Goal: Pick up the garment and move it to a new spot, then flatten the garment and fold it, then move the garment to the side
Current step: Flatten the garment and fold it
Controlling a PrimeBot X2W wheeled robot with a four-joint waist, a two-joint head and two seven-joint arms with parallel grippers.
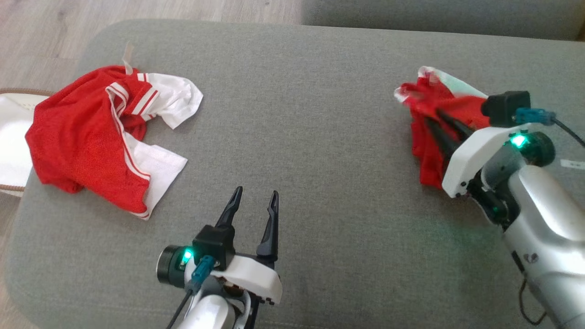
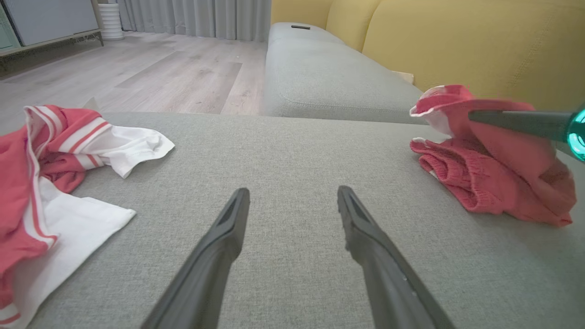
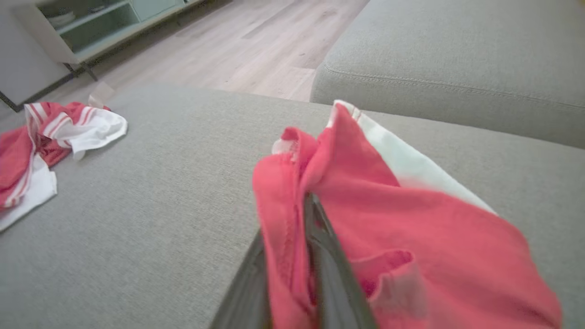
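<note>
Head camera looks down; both low wrist cameras share cushion (image 1: 320, 137) and garment (image 1: 427, 98).

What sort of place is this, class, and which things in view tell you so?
Probably a living room in a home: a grey upholstered sofa seat, yellow back cushions behind it, and a pale wood floor running to curtains and a low cabinet.

Two red-and-white garments (image 1: 87, 137) (image 1: 425, 151); two grippers (image 1: 256, 195) (image 1: 433, 114); one grey cushion (image 1: 311, 137).
</note>
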